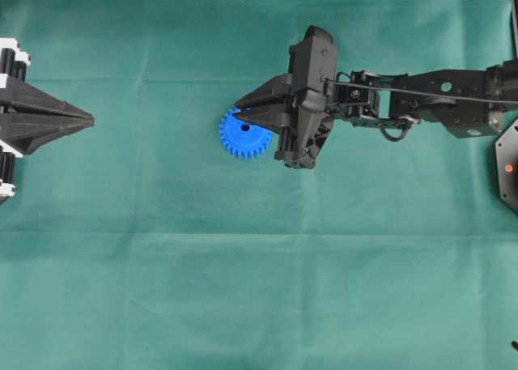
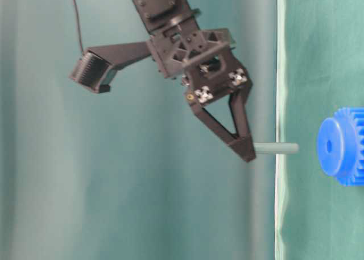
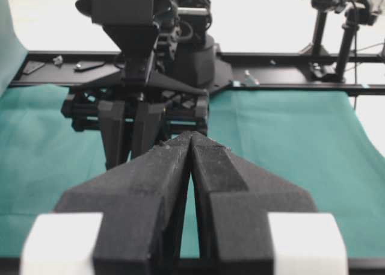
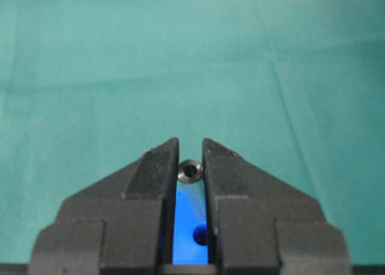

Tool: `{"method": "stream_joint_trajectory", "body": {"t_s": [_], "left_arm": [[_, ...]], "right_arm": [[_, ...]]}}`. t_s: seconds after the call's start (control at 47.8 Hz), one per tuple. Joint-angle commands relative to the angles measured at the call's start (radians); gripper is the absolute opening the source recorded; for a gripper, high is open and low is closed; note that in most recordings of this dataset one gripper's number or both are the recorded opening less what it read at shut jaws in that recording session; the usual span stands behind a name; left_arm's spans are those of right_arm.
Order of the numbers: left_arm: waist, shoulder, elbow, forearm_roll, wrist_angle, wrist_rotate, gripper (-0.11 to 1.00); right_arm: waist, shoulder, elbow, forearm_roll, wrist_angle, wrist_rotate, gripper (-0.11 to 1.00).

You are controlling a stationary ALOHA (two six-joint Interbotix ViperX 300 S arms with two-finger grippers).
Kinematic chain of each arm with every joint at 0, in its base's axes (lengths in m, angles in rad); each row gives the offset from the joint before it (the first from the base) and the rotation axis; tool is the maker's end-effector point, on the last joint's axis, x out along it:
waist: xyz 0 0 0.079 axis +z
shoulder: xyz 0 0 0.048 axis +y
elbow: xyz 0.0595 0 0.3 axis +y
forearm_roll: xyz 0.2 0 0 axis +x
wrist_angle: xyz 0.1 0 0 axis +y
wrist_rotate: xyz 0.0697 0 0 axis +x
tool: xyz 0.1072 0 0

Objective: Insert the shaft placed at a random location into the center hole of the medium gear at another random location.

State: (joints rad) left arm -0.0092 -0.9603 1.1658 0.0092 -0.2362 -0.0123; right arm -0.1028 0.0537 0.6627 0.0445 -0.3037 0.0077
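Your right gripper (image 4: 190, 160) is clamped on the shaft (image 4: 190, 171), which sits pinched between the fingertips; the wrist view looks straight down its end, so you see only a small dark-centred circle there. In the table-level view, which is turned on its side, the shaft (image 2: 276, 148) sticks out from the fingertips with its long axis square to the cloth (image 2: 318, 44), its free end pointing at the cloth and held clear of it. The gear (image 1: 245, 133) lies flat on the cloth with its face up. From overhead the right fingertips hang over the gear, just beside the hole (image 1: 245, 129); whether the shaft is lined up exactly with the hole is hard to judge, since the side view shows it somewhat offset. Your left gripper (image 1: 87, 121) rests well apart at the left edge, fingers pressed together on nothing.
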Motion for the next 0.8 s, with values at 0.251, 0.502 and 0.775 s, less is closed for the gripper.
{"method": "stream_joint_trajectory", "body": {"t_s": [0.251,0.502,0.775], "left_arm": [[-0.003,0.008,-0.025,0.003,-0.011,-0.002,0.0],[-0.003,0.008,-0.025,0.003,-0.011,-0.002,0.0],[-0.003,0.008,-0.025,0.003,-0.006,-0.002,0.0]], "right_arm": [[0.003,-0.028,-0.014,-0.002,0.005,0.005,0.12],[0.003,0.044,-0.014,0.008,-0.041,0.014,0.12],[0.003,0.101,-0.012,0.026,-0.069,0.014,0.12]]}}
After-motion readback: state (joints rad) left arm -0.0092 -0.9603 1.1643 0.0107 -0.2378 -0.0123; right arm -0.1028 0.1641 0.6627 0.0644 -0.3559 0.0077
